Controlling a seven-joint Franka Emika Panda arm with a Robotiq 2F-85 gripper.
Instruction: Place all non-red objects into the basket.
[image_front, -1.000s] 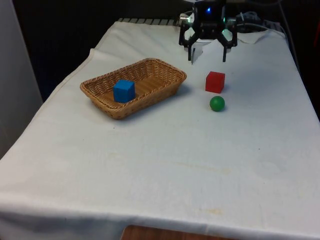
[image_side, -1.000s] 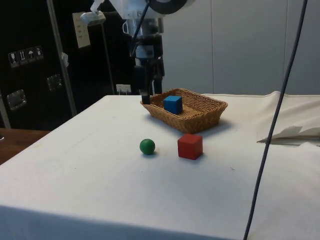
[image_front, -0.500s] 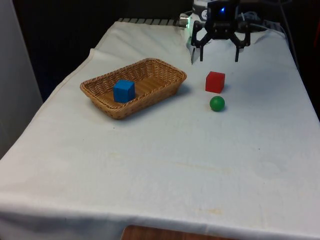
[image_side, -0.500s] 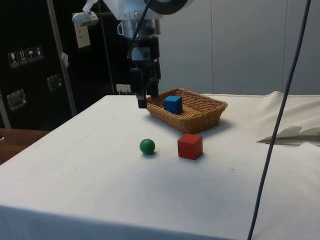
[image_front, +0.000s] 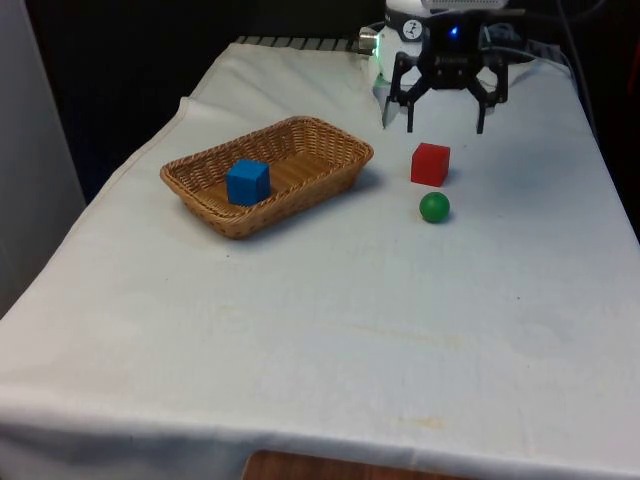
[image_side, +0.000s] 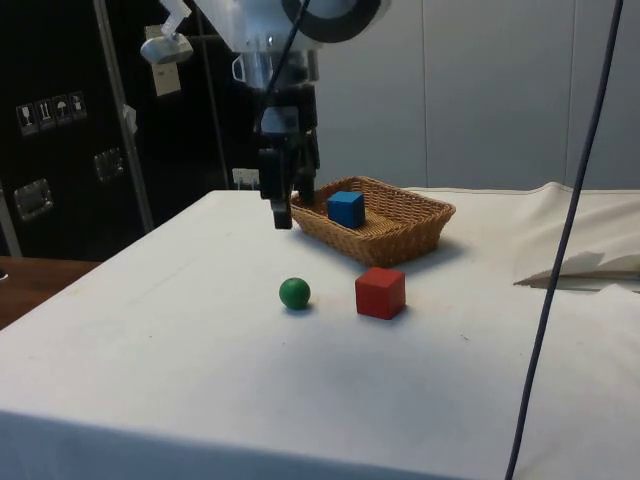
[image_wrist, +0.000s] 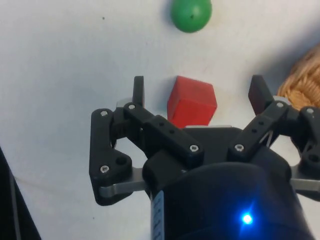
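From my remote station I find the pincer (image_front: 444, 128) hanging above the desk (image_front: 330, 330), clear of the cloth, with its fingers spread wide and nothing between them. In the front view it sits just behind the red cube (image_front: 430, 164), toward the far end of the desk. The wrist view confirms this: the two fingertips (image_wrist: 138, 90) stand well apart, with the red cube (image_wrist: 192, 102) on the cloth between and below them, untouched by either.

The green ball (image_front: 434, 207) rests on the cloth just in front of the red cube, near it but not touching. In the side view the ball (image_side: 294, 293) lies to the left of the cube (image_side: 380, 293), with a clear gap between them, and the pincer (image_side: 281, 207) hangs above and behind the ball. In the wrist view the ball (image_wrist: 190, 14) lies beyond the cube, apart from the fingers.

The wicker basket (image_front: 205, 195) stands on the front view's left, well apart from the cube and the ball. A blue cube (image_front: 247, 182) sits inside it, toward its near end. The side view shows the same blue cube (image_side: 346, 209) within the basket (image_side: 420, 228).

I record one non-red item in the basket and one, the ball, on the cloth.
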